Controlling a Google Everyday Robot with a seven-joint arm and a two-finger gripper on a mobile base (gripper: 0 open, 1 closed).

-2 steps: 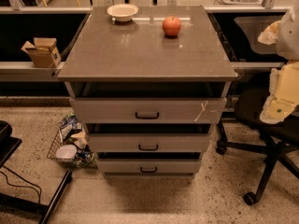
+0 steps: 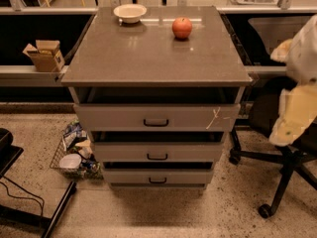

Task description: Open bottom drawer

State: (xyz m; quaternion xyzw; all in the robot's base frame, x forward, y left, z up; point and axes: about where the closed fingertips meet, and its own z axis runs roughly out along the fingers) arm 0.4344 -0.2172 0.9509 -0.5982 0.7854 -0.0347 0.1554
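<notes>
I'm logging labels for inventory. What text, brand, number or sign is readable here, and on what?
No readable text anywhere.
Top drawer front: pale X-like mark, not lettering.
Packets in the wire basket: print too blurred.
Bottom drawer: plain front.
Gripper: at the right edge, no lettering seen.

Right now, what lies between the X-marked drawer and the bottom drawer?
The middle drawer, in the camera view. The claw hangs right of the cabinet, apart from the bottom drawer.
</notes>
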